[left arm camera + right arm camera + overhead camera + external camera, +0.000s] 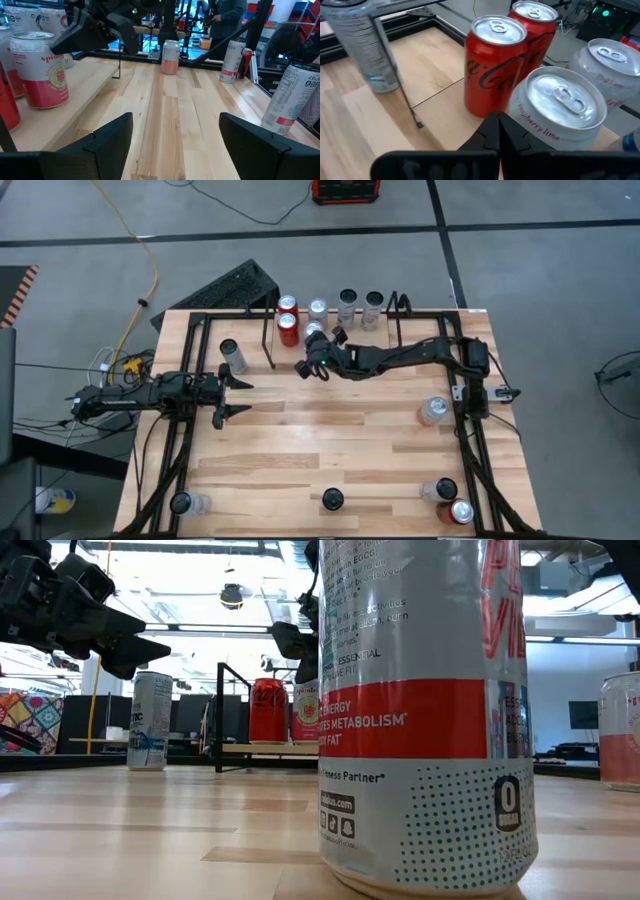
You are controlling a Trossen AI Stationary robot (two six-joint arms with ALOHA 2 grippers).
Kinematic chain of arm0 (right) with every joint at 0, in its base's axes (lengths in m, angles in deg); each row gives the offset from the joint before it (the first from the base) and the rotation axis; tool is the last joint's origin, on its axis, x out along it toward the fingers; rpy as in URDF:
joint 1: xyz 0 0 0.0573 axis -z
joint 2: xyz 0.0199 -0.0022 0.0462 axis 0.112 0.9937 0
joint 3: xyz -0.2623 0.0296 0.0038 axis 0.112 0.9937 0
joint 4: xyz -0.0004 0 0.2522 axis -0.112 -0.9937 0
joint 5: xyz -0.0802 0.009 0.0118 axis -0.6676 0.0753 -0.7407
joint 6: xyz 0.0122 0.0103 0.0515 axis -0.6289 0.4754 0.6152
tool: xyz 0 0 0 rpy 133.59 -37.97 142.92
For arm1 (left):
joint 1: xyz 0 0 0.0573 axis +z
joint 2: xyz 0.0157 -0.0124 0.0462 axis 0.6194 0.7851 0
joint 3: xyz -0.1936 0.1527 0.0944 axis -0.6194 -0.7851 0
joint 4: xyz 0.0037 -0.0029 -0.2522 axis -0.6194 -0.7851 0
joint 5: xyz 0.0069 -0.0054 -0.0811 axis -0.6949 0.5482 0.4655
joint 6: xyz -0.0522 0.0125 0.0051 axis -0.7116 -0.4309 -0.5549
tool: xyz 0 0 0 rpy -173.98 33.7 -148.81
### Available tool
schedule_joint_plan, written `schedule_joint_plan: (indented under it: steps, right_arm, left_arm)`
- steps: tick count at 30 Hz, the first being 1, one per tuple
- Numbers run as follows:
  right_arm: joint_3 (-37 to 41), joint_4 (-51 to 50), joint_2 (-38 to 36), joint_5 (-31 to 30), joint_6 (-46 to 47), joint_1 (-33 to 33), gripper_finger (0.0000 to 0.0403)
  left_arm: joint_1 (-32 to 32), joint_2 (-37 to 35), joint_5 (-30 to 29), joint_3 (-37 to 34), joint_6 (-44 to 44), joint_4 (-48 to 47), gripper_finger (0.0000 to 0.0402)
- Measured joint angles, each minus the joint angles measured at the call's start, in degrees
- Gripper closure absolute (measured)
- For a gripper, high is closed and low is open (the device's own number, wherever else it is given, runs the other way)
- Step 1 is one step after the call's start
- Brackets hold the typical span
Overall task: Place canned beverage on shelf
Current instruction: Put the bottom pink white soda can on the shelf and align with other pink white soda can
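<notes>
You have in front of you the wooden table (pixel 330 450), and at its far edge stands the shelf (pixel 272 340), the low black wire rack, with several cans already on it. Your right arm reaches across the table, so the right gripper (pixel 318 363) hangs just in front of the shelf, very near the raspberry lime can (pixel 559 107). Its fingers are pressed fully together and hold nothing; in the right wrist view the closed tips point at the narrow space between this can and the red cola can (pixel 492 65) beside it. A second red can (pixel 535 30) stands just behind the cola can. The left gripper (pixel 222 397) waits over the left part of the table, its fingers spread wide with nothing between them, and a slim silver can (pixel 232 355) stands near it. By my judgement, one can is now placed on the shelf and the right gripper is free, so this step is at its end. Other cans wait well apart, for example the pink can (pixel 432 411) near the right rail. For the next move you should lift the right gripper away carefully, not to knock the placed cans, then open it before you approach another can.
</notes>
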Motion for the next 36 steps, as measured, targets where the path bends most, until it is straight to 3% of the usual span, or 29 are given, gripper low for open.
schedule_joint_plan:
  steps: [24,36]
  right_arm:
    - [0.0,-1.7,0.0,-0.9,-0.5,2.1,0.0384]
    - [0.0,-7.6,0.0,0.2,-1.6,0.7,0.0383]
  left_arm:
    - [0.0,0.0,0.0,0.0,0.0,0.0,0.012]
    - [0.0,0.0,0.0,0.0,0.0,0.0,0.012]
